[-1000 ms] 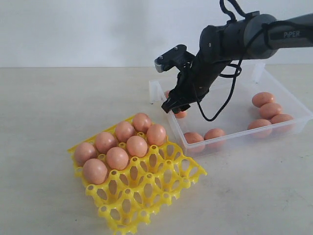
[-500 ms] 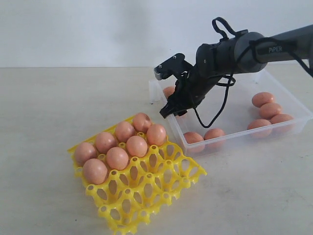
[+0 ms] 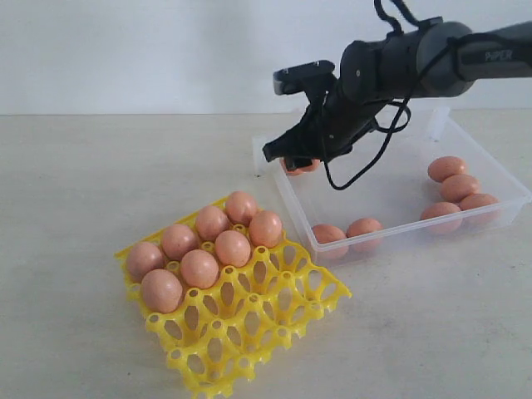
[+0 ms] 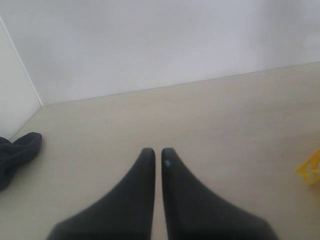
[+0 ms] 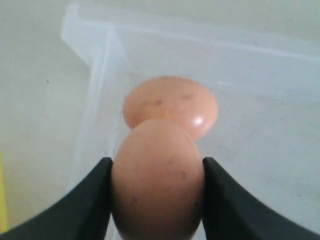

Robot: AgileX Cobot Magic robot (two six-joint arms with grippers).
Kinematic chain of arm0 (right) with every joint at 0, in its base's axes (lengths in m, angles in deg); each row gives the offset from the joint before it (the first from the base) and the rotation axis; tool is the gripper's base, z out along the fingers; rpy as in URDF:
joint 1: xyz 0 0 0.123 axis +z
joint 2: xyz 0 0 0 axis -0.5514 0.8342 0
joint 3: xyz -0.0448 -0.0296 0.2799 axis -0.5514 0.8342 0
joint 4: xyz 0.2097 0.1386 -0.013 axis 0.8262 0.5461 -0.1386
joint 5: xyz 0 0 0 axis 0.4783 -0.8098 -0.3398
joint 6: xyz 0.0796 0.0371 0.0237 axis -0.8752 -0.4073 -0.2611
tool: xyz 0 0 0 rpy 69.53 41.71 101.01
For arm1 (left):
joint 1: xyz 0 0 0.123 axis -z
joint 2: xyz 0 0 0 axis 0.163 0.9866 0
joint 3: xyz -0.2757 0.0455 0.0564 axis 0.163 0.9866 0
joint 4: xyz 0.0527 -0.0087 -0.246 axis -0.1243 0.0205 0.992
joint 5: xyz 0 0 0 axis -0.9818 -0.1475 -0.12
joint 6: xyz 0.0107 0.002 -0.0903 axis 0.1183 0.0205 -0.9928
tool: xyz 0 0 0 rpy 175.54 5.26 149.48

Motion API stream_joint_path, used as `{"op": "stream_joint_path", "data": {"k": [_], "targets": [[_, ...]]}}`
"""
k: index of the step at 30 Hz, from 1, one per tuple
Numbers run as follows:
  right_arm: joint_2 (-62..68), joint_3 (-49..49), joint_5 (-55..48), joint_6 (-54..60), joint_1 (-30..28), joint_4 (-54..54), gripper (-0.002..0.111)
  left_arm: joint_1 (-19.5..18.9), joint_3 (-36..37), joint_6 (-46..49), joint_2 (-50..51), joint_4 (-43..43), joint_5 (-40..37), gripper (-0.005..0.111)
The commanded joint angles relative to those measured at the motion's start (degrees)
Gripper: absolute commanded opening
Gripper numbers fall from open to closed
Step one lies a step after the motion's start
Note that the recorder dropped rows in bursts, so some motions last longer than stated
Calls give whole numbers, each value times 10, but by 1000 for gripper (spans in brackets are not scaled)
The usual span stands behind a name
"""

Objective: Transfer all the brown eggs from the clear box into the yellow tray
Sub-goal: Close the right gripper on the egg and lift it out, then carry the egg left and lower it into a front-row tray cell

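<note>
**Egg in hand above the box corner, carry to come**

The right gripper [image 3: 291, 156] is clenched on one brown egg [image 5: 157, 182], a finger on each flank, and hangs over the back left corner of the clear box [image 3: 399, 191]. A second egg [image 5: 170, 107] lies on the box floor right under it, tucked into that corner. Six more rest along the box's front wall and far side. The tray sits just outside the box, off its front left corner, with eight cups filled and the rest open.

The lift looks barely begun, and the carry is probably next. It should rise clear of the box wall before going sideways (the wall is low, but a clip could crack the shell). Hold the squeeze steady, come straight down over an open cup, and let go only once the egg is seated.

The left gripper [image 4: 157, 152] is well away from the box over bare table, fingers pressed almost together, holding nothing.
</note>
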Motion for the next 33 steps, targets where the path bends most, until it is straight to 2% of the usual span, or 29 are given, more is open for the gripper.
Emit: {"op": "stream_joint_path", "data": {"k": [1, 5, 9, 15, 19, 22, 27, 33], "targets": [[-54, -2, -31, -10, -1, -9, 0, 3, 2, -2, -2, 1, 2, 4], [-87, 11, -96, -41, -1, -63, 0, 3, 2, -2, -2, 1, 2, 4], [-139, 83, -63, -131, -1, -131, 0, 3, 2, -2, -2, 1, 2, 4], [-312, 309, 167, -230, -1, -136, 0, 3, 2, -2, -2, 1, 2, 4], [-464, 480, 334, -252, -1, -125, 0, 3, 2, -2, -2, 1, 2, 4], [-559, 561, 422, -287, -1, -123, 0, 3, 2, -2, -2, 1, 2, 4], [-669, 609, 519, -399, -1, -121, 0, 3, 2, -2, -2, 1, 2, 4], [-700, 609, 599, -493, -1, -124, 0, 3, 2, -2, -2, 1, 2, 4]]}}
